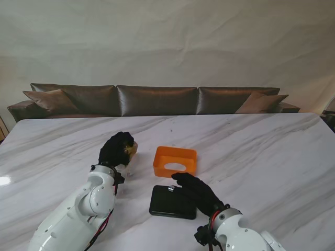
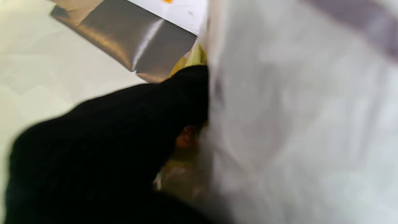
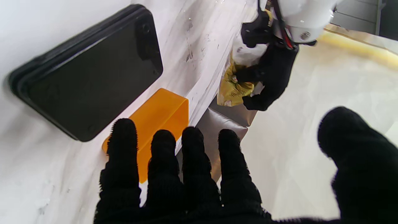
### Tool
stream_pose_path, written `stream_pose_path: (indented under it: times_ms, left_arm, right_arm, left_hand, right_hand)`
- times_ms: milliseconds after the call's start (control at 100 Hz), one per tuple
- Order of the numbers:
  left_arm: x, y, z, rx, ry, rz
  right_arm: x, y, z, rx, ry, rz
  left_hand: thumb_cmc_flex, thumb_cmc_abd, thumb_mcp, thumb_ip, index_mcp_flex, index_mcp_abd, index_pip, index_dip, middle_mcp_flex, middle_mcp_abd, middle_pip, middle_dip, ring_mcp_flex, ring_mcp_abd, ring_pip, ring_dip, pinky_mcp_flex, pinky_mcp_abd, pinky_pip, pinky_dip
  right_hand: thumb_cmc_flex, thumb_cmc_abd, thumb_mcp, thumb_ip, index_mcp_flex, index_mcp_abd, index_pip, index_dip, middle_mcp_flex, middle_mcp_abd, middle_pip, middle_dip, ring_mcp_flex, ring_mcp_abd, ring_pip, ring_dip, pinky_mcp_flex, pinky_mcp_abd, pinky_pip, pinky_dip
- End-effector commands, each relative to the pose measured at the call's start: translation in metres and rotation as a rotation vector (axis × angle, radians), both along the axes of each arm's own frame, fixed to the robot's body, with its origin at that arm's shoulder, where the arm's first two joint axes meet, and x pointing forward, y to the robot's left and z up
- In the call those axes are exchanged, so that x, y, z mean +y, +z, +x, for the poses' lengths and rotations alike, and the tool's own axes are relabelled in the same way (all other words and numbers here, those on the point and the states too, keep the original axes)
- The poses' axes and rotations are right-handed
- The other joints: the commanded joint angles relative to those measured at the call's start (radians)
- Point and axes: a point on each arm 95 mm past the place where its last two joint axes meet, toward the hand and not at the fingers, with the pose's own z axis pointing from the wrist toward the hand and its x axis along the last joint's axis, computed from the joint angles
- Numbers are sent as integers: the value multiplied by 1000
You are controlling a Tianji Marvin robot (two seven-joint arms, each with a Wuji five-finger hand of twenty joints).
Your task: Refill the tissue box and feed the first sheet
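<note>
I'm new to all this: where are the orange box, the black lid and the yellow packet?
Orange box (image 1: 175, 161), stand view, front wall.
Black lid (image 1: 173, 202), stand view, top face.
Yellow packet (image 3: 231, 88), right wrist view, crinkled wrapper.

White marble-patterned table (image 1: 272, 151). On it: an orange box shell (image 1: 175, 161) near the centre and, nearer to me, a flat black tray (image 1: 172, 202).
</note>
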Motion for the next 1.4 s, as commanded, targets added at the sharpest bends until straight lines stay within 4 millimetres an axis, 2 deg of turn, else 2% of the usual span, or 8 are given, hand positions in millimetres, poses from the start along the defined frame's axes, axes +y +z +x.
stream_pose_path:
  times_ms: [0, 360, 750, 820, 870, 990, 1130, 1390]
  left_arm:
    - [-5, 23, 7, -16, -44, -54]
    - [-31, 49, 17, 114, -275, -331]
    - [-63, 50, 15, 251, -501, -633]
    - [-68, 50, 15, 285, -546, -676]
    - [-71, 49, 14, 315, -582, -705]
    - [-76, 46, 15, 380, -651, -755]
    - [-78, 39, 16, 440, -706, -778]
    - [-84, 31, 21, 481, -717, -789]
  right_arm:
    - [1, 5, 1, -28, 16, -22]
    - [-15, -6, 37, -199, 11, -204]
    - [-20, -14, 80, -269, -46, -326]
    - [-21, -15, 85, -271, -50, -342]
    - [-20, -16, 88, -272, -53, -346]
    - [-21, -19, 95, -262, -63, -356]
    - [-23, -24, 102, -251, -84, -357]
    - [-20, -30, 105, -287, -86, -330]
  left_hand:
    - [175, 88, 292, 39, -8, -27, 12, 15, 23, 13, 83, 48, 130, -75, 738, 120, 54, -525, 2701, 28]
    - [174, 112, 272, 52, -10, -22, 10, 8, 23, 17, 82, 42, 126, -70, 727, 133, 46, -526, 2703, 32]
    - [177, 137, 251, 60, -11, -18, -5, -3, 19, 23, 77, 34, 117, -61, 715, 148, 35, -526, 2696, 33]
    - [178, 143, 248, 61, -11, -18, -5, -4, 22, 23, 78, 34, 117, -61, 713, 150, 30, -525, 2694, 34]
    - [178, 149, 243, 61, -11, -18, -5, -4, 23, 22, 78, 33, 113, -60, 710, 154, 25, -525, 2693, 35]
    - [180, 168, 226, 66, -10, -15, -9, -8, 26, 25, 79, 30, 106, -58, 700, 167, 10, -521, 2690, 40]
    - [185, 194, 194, 82, -10, -11, -21, -14, 23, 25, 77, 26, 96, -54, 683, 185, -9, -512, 2686, 47]
    - [187, 211, 172, 82, -12, -7, -36, -19, 16, 25, 73, 25, 86, -53, 671, 192, -24, -506, 2680, 48]
  right_hand:
    - [48, -59, -4, -35, 26, -72, 28, 21, 28, 0, 30, 24, 38, 19, 36, 26, 16, -25, 49, 2]
    - [358, -268, -109, -109, -34, -104, 129, 75, 64, -59, 140, 85, 190, 14, 132, 112, 51, -65, 161, -13]
    - [438, -285, -152, -151, -193, -66, 164, 95, -101, -52, 197, 133, 193, -2, 213, 193, 37, -83, 195, 3]
    - [315, -484, 255, -223, -221, -52, 147, 74, -142, -47, 218, 121, 187, -1, 223, 201, 34, -86, 199, 7]
    - [258, -531, 367, -257, -224, -36, 89, 46, -161, -48, 222, 118, 186, 0, 226, 202, 34, -84, 201, 9]
    - [170, -552, 412, -294, -231, 13, -56, 11, -204, -41, 227, 112, 180, 7, 225, 203, 31, -79, 202, 11]
    - [120, -562, 436, -304, -211, 30, -237, 141, -218, -37, 243, 109, 192, 12, 236, 210, 45, -75, 220, 23]
    - [132, -566, 438, -304, -146, -69, 161, 224, 4, -101, 267, 147, 331, -15, 279, 220, 122, -75, 315, 22]
